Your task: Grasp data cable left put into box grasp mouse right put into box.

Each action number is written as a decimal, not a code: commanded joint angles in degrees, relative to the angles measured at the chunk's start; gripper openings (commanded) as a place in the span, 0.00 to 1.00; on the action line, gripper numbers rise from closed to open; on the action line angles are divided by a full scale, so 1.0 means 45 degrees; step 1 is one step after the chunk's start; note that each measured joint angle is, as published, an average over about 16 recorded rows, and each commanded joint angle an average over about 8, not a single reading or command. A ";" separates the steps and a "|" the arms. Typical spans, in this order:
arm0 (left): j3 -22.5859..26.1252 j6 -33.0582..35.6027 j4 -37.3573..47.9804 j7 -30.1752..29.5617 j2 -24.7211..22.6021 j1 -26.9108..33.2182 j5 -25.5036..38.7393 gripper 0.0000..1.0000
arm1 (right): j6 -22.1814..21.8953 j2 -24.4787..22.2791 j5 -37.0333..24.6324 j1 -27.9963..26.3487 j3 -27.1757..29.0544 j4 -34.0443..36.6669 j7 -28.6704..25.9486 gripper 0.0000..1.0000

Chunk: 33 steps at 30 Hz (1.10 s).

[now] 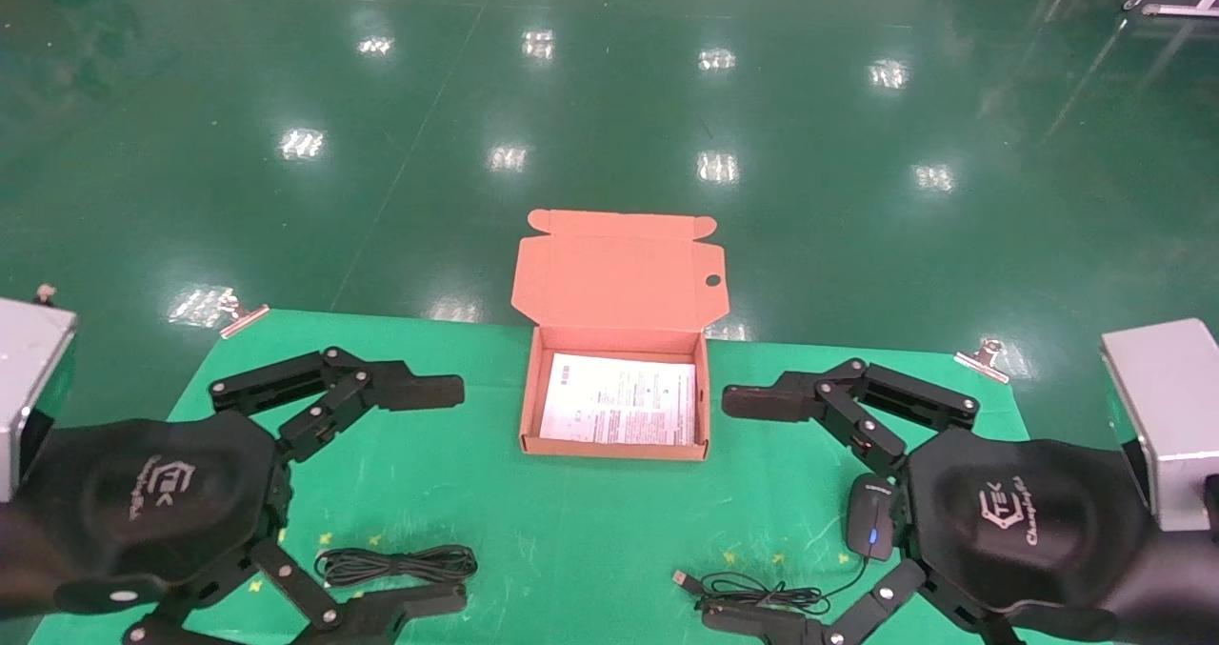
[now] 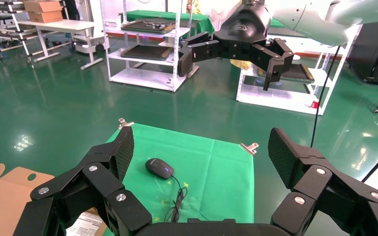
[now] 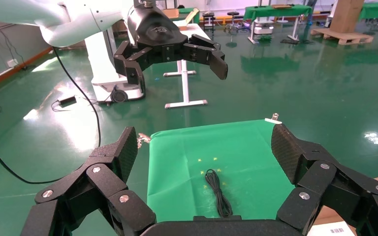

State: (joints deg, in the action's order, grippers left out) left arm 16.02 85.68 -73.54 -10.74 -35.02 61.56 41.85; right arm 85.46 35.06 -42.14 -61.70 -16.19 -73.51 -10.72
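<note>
The salmon-brown box [image 1: 530,393] stands open at the table's middle back, lid up, with a white printed sheet [image 1: 619,399] inside. The data cable [image 1: 395,564], a tidy black bundle, lies front left; it also shows in the right wrist view [image 3: 218,192]. The black mouse [image 1: 870,516] with a blue light lies front right, its cord [image 1: 762,593] trailing to a USB plug; it also shows in the left wrist view [image 2: 159,168]. My left gripper [image 1: 448,494] hovers open and empty above the cable. My right gripper [image 1: 729,509] hovers open and empty beside the mouse.
A green cloth [image 1: 533,531] covers the table, held by metal clips [image 1: 243,316] [image 1: 986,357] at the back corners. Grey parts of my arms show at the far left and right edges. Beyond the table is shiny green floor.
</note>
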 commanded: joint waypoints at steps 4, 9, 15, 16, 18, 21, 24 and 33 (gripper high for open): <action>0.0000 0.0000 0.0000 0.0000 0.0000 0.0000 0.0000 1.00 | 0.0000 0.0000 0.0000 0.0000 0.0000 0.0000 0.0000 1.00; 0.0000 0.0000 0.0000 0.0000 0.0000 0.0000 0.0000 1.00 | 0.0000 0.0000 0.0000 0.0000 0.0000 0.0000 0.0000 1.00; 0.0009 0.0016 -0.0013 0.0001 -0.0003 0.0006 0.0007 1.00 | -0.0003 -0.0010 0.0013 0.0004 0.0012 0.0019 -0.0003 1.00; 0.0037 0.0019 -0.0025 -0.0007 -0.0009 0.0024 0.0059 1.00 | -0.0007 -0.0023 0.0005 0.0004 0.0017 0.0035 0.0004 1.00; 0.0144 0.0022 -0.0046 -0.0053 -0.0036 0.0081 0.0249 1.00 | -0.0013 -0.0063 -0.0055 0.0001 0.0013 0.0069 0.0037 1.00; 0.0447 0.0096 -0.0124 -0.0184 -0.0072 0.0281 0.0810 1.00 | 0.0060 -0.0186 -0.0369 -0.0071 -0.0056 0.0056 0.0157 1.00; 0.0906 0.0245 -0.0248 -0.0360 -0.0131 0.0678 0.1718 1.00 | 0.0249 -0.0327 -0.1073 -0.0325 -0.0283 -0.0093 0.0321 1.00; 0.2771 0.0796 -0.0484 -0.0596 -0.0729 0.2686 0.5393 1.00 | 0.1051 -0.0124 -0.5343 -0.2661 -0.2446 -0.0775 0.1683 1.00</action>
State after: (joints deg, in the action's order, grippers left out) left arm 28.71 88.87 -75.76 -13.01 -38.63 73.67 66.33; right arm 89.66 34.96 -66.34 -73.89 -28.51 -76.66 -2.75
